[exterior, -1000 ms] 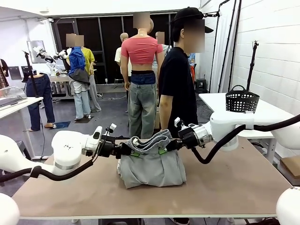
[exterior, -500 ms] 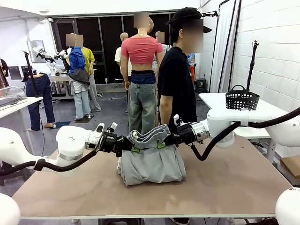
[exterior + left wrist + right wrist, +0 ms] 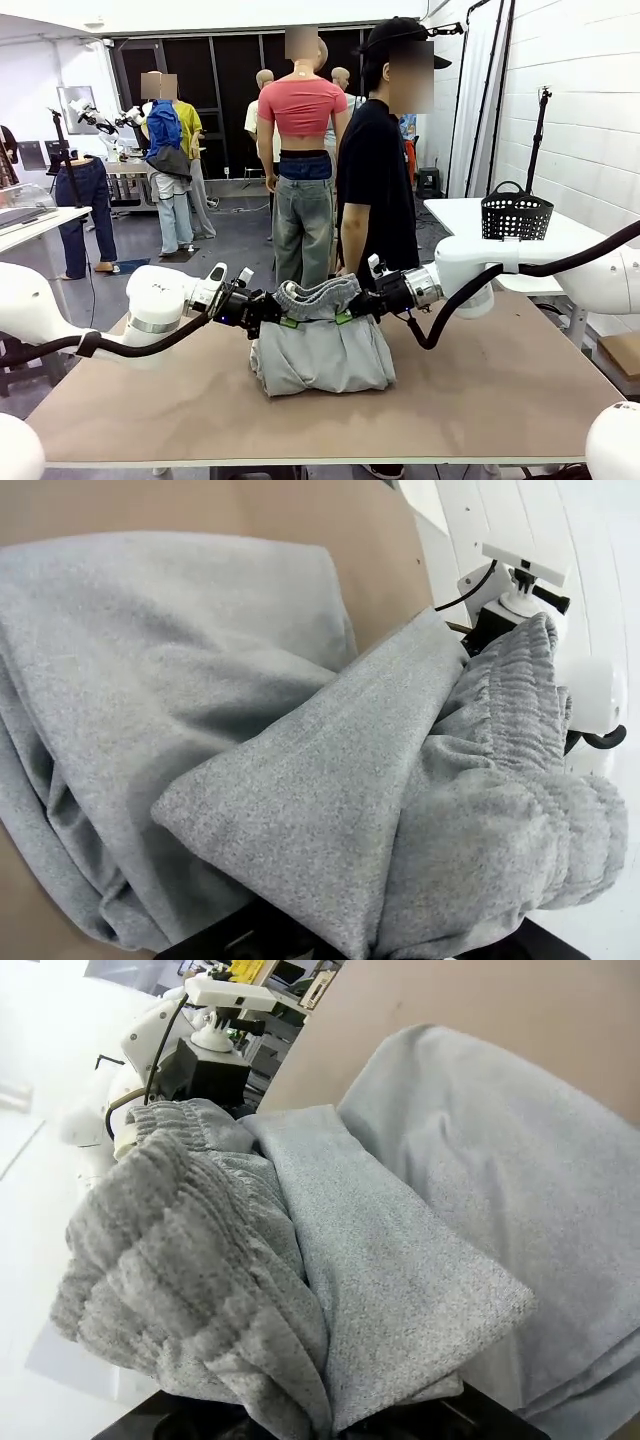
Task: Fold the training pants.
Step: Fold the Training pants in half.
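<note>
Pants [image 3: 322, 350] sat mid-table [image 3: 500, 400], waistband lifted and stretched left-right between the arms, folded body hanging toward the near edge. Left gripper [image 3: 277, 320] was clamped on the waistband's left end, right gripper [image 3: 352, 312] on its right end.

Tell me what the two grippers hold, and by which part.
Both hold the training pants by the waistband end: left gripper at one side, right gripper at the other.

Black mesh basket [image 3: 516, 212] on white side table [image 3: 570, 240]; person [image 3: 378, 170] behind brown table [image 3: 480, 390].
</note>
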Controlling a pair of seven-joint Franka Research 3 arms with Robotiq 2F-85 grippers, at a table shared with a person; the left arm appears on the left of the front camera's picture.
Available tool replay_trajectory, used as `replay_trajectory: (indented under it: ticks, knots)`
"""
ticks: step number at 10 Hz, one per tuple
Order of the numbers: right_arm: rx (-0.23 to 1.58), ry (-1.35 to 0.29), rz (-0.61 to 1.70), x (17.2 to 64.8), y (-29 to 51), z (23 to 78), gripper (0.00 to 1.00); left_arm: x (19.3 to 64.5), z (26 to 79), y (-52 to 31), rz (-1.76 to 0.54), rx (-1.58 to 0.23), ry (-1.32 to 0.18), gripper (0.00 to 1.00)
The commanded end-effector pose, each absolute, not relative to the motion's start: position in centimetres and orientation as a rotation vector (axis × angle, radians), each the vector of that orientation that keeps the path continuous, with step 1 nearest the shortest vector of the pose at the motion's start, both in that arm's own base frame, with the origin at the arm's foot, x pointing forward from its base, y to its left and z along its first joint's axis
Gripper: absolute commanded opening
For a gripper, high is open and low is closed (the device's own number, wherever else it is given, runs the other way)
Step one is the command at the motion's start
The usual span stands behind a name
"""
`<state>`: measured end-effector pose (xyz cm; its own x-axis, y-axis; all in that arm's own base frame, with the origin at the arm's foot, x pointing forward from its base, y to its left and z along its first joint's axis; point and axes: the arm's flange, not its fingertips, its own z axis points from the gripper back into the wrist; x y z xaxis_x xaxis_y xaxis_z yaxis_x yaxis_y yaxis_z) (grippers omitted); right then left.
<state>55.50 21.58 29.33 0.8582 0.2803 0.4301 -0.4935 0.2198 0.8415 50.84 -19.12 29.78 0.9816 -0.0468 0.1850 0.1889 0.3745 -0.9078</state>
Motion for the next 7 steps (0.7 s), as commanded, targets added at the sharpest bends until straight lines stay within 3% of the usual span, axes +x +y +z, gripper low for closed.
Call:
replay_trajectory:
  ticks: [1, 7]
  knots:
    - [1.205, -0.163, 0.508, 56.9, 21.0, 29.2, 0.00, 51.8, 29.2, -18.1, -0.108, -1.128, -0.106, 0.00]
    - [1.214, -0.185, 0.455, 59.6, 21.3, 28.7, 0.00, 54.3, 28.8, -17.8, -0.083, -1.092, -0.142, 0.00]
